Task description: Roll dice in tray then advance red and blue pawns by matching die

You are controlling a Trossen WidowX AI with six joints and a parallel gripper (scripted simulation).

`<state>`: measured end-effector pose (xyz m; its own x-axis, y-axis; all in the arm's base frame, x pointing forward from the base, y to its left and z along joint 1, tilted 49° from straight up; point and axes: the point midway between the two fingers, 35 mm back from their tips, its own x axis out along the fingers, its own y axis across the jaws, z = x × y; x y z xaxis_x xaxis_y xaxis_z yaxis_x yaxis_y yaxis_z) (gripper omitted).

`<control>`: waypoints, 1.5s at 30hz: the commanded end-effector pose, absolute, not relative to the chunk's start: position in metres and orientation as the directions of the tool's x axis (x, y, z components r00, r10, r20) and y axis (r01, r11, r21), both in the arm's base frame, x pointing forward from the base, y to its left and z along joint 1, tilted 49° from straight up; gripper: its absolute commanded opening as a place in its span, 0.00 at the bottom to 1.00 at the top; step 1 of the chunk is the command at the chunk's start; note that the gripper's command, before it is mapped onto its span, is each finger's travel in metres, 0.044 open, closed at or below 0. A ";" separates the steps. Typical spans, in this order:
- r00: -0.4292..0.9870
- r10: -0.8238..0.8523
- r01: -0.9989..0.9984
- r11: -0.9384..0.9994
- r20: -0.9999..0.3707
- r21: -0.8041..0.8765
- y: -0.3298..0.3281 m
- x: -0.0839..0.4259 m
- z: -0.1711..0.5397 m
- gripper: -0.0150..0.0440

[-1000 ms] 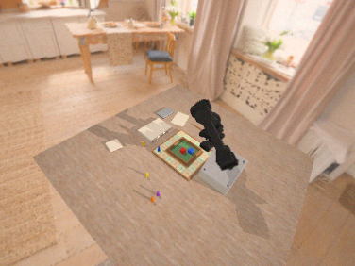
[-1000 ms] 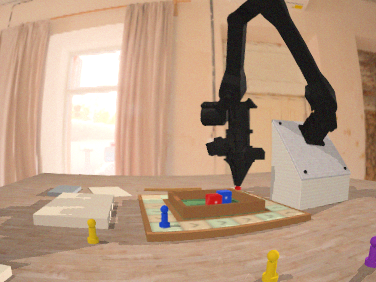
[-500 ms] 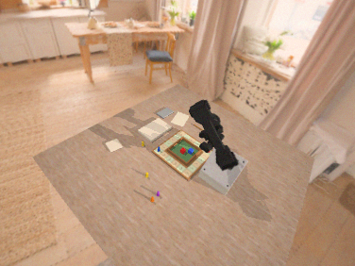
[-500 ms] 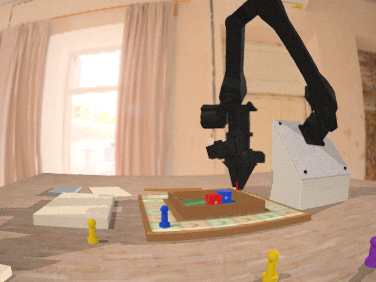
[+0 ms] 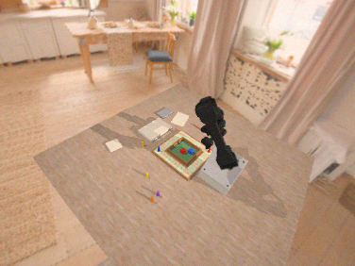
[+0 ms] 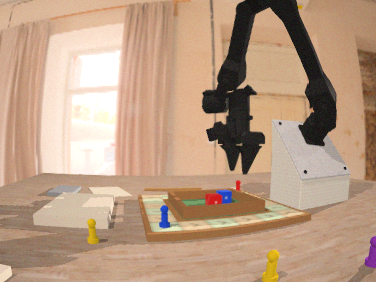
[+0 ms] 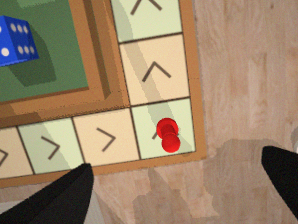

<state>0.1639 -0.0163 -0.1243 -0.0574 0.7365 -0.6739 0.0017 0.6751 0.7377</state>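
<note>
Red pawn (image 5: 210, 150) (image 6: 238, 185) (image 7: 167, 131): we see it upright on the pale green corner square, between our spread fingertips in the wrist view. Our gripper (image 5: 207, 142) (image 6: 239, 173) (image 7: 176, 163) is open and holds nothing, its dark, tapered fingers pointing down above the pawn. Our matte black arm (image 5: 219, 137) (image 6: 241, 40) arches up from a pale grey, slant-topped base (image 5: 212, 176) (image 6: 310, 160) and bends down to the gripper.

Around the tray (image 5: 185, 163) (image 6: 220, 210) (image 7: 95, 50), with its brown wooden walls and green floor, we find a brown-edged board (image 5: 189, 177) (image 6: 225, 232) (image 7: 155, 50) of cream and green squares marked with dark chevrons. Inside the tray lie the red die (image 5: 183, 151) (image 6: 213, 199) and the blue die (image 5: 191, 151) (image 6: 224, 196) (image 7: 17, 41), glossy cubes with white pips; one blue face shows six. Our smooth blue pawn (image 5: 159, 149) (image 6: 164, 217) stands at another corner of the board
</note>
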 end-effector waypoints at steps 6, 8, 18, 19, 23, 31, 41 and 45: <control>-0.081 0.697 -0.076 0.708 -0.712 0.702 -0.017 0.203 -0.114 0.69; -0.083 0.685 -0.103 0.716 -0.724 0.690 -0.014 0.217 -0.110 0.60; -0.051 0.688 -0.156 0.710 -0.724 0.687 0.040 0.321 -0.049 0.59; -0.049 0.693 -0.162 0.705 -0.719 0.690 0.050 0.331 -0.040 0.59; -0.048 0.714 -0.210 0.676 -0.698 0.706 0.094 0.359 0.004 0.59; -0.065 0.746 -0.211 0.639 -0.662 0.740 0.148 0.374 0.053 0.59; -0.065 0.747 -0.211 0.638 -0.662 0.740 0.160 0.373 0.044 0.59; -0.065 0.747 -0.211 0.638 -0.662 0.740 0.161 0.373 0.043 0.59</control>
